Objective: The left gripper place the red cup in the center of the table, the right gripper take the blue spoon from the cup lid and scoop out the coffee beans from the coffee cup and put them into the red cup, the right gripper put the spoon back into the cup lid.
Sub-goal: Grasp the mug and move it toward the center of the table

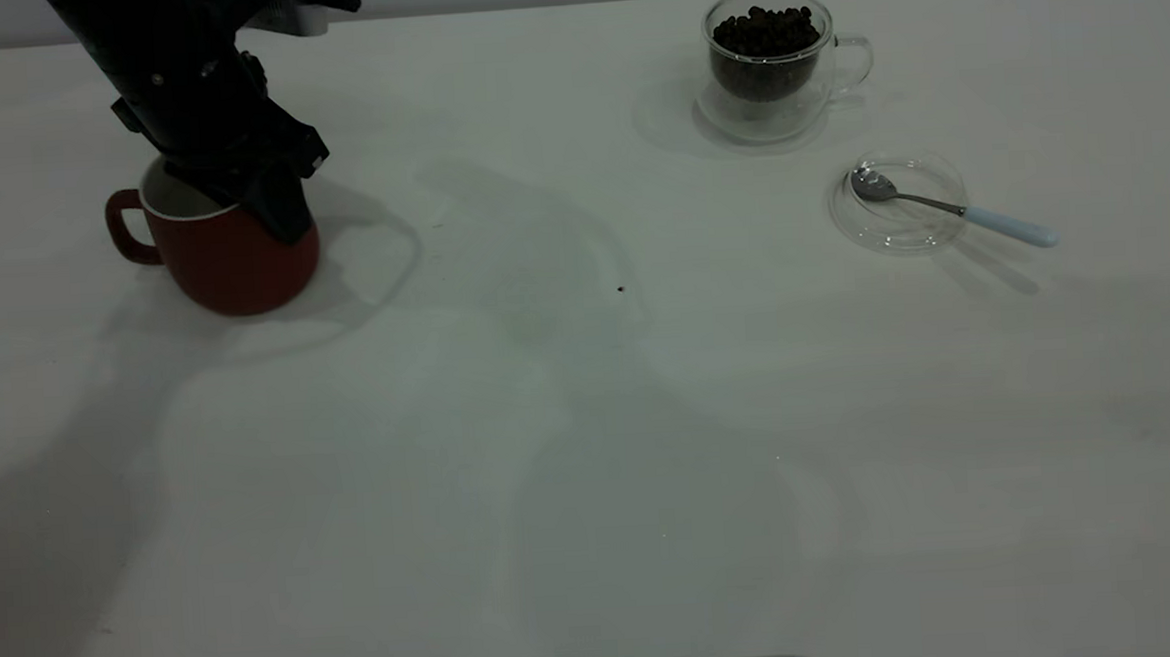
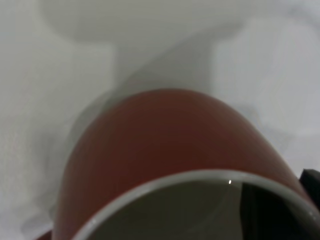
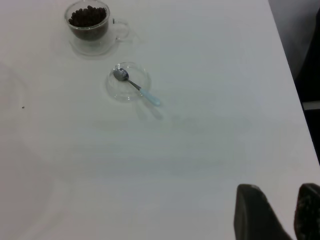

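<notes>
Barely begun: left gripper (image 1: 257, 190) clamped over red cup (image 1: 216, 253) rim, off-centre; blue spoon (image 1: 949, 207) untouched, right gripper (image 3: 277, 212) parted, empty.

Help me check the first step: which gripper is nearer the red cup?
Left. The left gripper is on the red cup's rim; the right gripper is far off.

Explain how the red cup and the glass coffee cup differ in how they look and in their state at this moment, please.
The red cup is opaque dark red with a white inside; the coffee cup is clear glass. The red cup looks bigger than the coffee cup. The coffee cup holds coffee beans; none show in the red cup. The left gripper straddles the red cup's rim; the coffee cup stands free. Both have a loop handle and share the table.
</notes>
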{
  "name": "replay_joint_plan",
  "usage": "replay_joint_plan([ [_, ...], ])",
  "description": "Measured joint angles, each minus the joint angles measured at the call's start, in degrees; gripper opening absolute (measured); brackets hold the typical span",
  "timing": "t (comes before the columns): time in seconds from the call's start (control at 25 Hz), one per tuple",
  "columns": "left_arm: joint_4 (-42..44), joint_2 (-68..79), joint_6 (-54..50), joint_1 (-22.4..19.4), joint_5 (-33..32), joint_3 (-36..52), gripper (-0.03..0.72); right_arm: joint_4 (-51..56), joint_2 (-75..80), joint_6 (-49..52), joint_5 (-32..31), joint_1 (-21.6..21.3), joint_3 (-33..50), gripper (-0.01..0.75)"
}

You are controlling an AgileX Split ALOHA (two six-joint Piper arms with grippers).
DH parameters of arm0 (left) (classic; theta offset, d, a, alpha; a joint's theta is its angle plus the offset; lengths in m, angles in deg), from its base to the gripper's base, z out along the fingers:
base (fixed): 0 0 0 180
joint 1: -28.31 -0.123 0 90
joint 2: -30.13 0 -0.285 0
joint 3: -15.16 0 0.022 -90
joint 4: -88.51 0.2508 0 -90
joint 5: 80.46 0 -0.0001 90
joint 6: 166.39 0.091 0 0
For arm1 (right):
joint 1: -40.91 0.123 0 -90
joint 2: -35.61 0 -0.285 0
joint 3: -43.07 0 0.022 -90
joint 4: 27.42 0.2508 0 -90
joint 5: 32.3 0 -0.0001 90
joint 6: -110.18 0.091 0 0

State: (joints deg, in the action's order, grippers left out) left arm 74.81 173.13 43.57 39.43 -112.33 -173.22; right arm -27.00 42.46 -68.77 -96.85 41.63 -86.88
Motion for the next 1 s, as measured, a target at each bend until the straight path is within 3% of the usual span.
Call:
replay_joint_plan([
  [0.12, -0.1, 0.0, 0.4, 0.4, -0.4, 0.0, 0.089, 0.0, 0.0, 0.0, 0.0, 0.0, 0.0, 0.238],
  [0.36, 0.6, 0.0, 0.5, 2.3, -0.2, 0.0, 0.089, 0.0, 0.0, 0.0, 0.0, 0.0, 0.0, 0.238],
  [0.56, 0.5, -0.1, 0.5, 6.5, -1.6, -1.2, 0.089, 0.0, 0.0, 0.0, 0.0, 0.0, 0.0, 0.238],
  [0.8, -1.9, 0.6, 2.3, 12.7, -3.8, -8.7, 0.089, 0.0, 0.0, 0.0, 0.0, 0.0, 0.0, 0.238],
  [1.0, -9.9, 4.9, 7.2, 14.1, -10.5, -17.0, 0.089, 0.0, 0.0, 0.0, 0.0, 0.0, 0.0, 0.238],
])
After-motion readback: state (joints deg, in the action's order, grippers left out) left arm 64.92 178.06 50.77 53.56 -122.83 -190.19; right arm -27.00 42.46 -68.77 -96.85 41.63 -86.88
